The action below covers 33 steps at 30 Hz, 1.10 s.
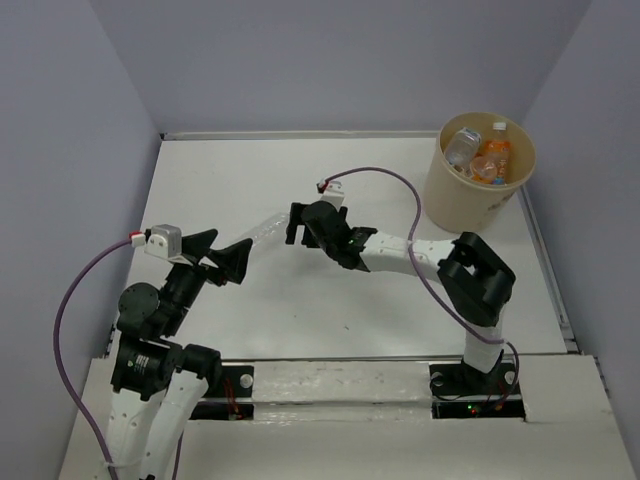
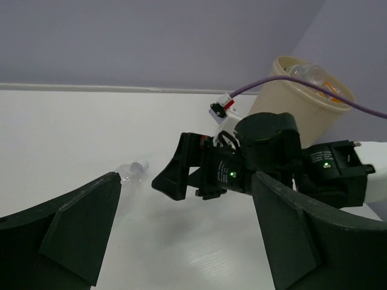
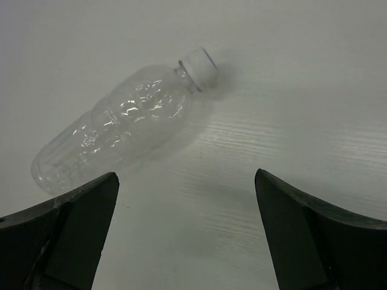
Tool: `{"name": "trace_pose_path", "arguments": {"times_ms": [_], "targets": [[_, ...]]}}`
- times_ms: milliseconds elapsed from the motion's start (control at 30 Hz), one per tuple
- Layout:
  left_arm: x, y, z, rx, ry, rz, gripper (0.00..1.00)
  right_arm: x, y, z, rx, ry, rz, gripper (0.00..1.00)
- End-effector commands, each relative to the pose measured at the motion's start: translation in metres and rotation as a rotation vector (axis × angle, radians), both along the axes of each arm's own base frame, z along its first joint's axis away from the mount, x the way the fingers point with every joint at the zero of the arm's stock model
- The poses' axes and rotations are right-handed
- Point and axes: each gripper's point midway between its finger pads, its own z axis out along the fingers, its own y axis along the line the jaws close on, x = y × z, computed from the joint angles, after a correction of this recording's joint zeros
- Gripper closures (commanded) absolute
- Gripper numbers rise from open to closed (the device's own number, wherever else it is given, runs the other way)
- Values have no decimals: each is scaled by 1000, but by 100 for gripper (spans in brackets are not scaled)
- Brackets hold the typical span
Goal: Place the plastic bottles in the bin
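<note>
A plain clear plastic bottle [image 1: 266,228] with a white cap lies on its side on the white table. It also shows in the right wrist view [image 3: 121,130] and partly in the left wrist view [image 2: 133,170]. My right gripper [image 1: 296,224] is open and empty, just right of the bottle, a little short of it [image 3: 184,181]. My left gripper [image 1: 222,250] is open and empty, just left of the bottle [image 2: 184,187]. The tan bin [image 1: 452,195] stands at the far right and holds several bottles, clear and orange [image 1: 490,158]. The bin also shows in the left wrist view [image 2: 302,106].
Grey walls close in the table [image 1: 330,300] at the back and both sides. A purple cable [image 1: 395,180] loops from the right wrist toward the bin. The two grippers face each other closely across the bottle.
</note>
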Motion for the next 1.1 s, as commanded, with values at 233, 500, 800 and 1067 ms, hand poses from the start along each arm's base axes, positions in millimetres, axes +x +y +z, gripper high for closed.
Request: {"name": "trace_pose_path", "arguments": {"times_ms": [233, 500, 800, 1067], "targets": [[4, -3, 1, 3, -5, -15, 1, 45, 66, -2, 294, 64, -145, 0], [2, -4, 3, 4, -16, -22, 1, 58, 73, -49, 201, 123, -206, 0], [1, -3, 3, 3, -20, -19, 1, 64, 84, -71, 133, 142, -176, 11], [0, -3, 4, 2, -23, -22, 1, 58, 48, -54, 64, 94, -205, 48]]}}
